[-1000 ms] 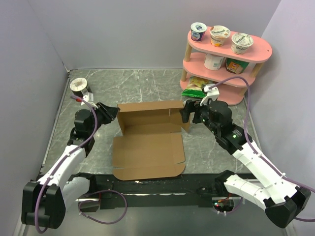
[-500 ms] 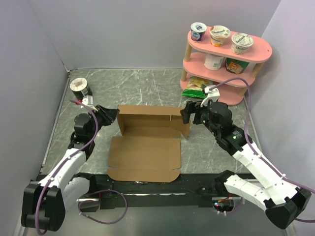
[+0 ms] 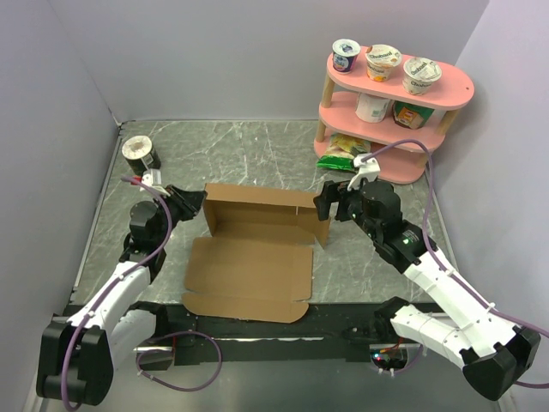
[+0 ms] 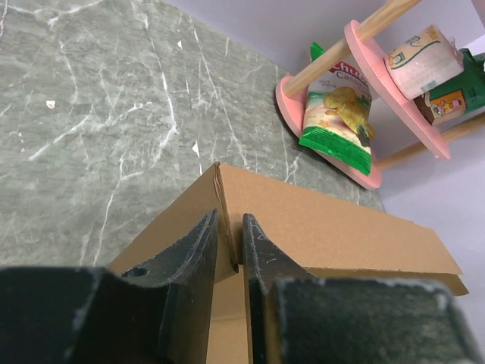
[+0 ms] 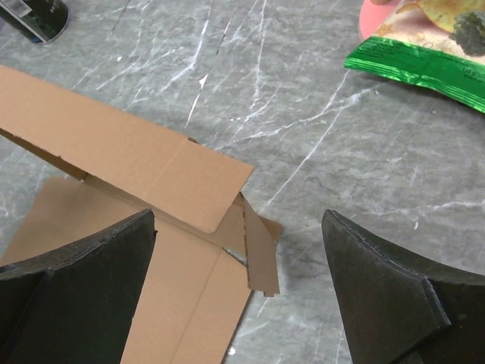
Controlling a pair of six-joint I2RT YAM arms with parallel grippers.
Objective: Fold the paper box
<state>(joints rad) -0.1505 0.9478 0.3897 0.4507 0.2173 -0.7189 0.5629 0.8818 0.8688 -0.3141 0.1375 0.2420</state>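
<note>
- The paper box [image 3: 249, 275] lies at the middle of the grey marble table [image 3: 257, 150], between the two arms. Its flat panel reaches the near edge, just in front of the arm bases.
- Box appearance: plain brown unprinted cardboard. The near panel lies flat, with small tabs at its near corners. Behind it the rear wall stands upright, with a short slit in its top edge right of centre.
- Left gripper [image 3: 193, 202]: positioned at the left end of the upright wall. The jaws are narrow. In the left wrist view the corner flap of the cardboard sits pinched between the fingers [image 4: 198, 258].
- Right gripper [image 3: 324, 202]: positioned at the right end of the upright wall. The jaws are spread wide and hold nothing. In the right wrist view the end of the wall and a loose, tilted side flap lie below the gap, touching neither of the fingers [image 5: 98, 280].
- Green snack bag [image 3: 341, 153]: lies at the foot of the pink shelf [image 3: 455, 90], just beyond the right gripper and apart from the box. It is the item nearest the box's right end.
- The top tier of the shelf carries three yogurt cups [image 3: 383, 62]. The tier below carries a white cup and a printed carton.
- Dark can [image 3: 137, 153]: stands upright at the far left, beyond the left gripper, apart from the box.
</note>
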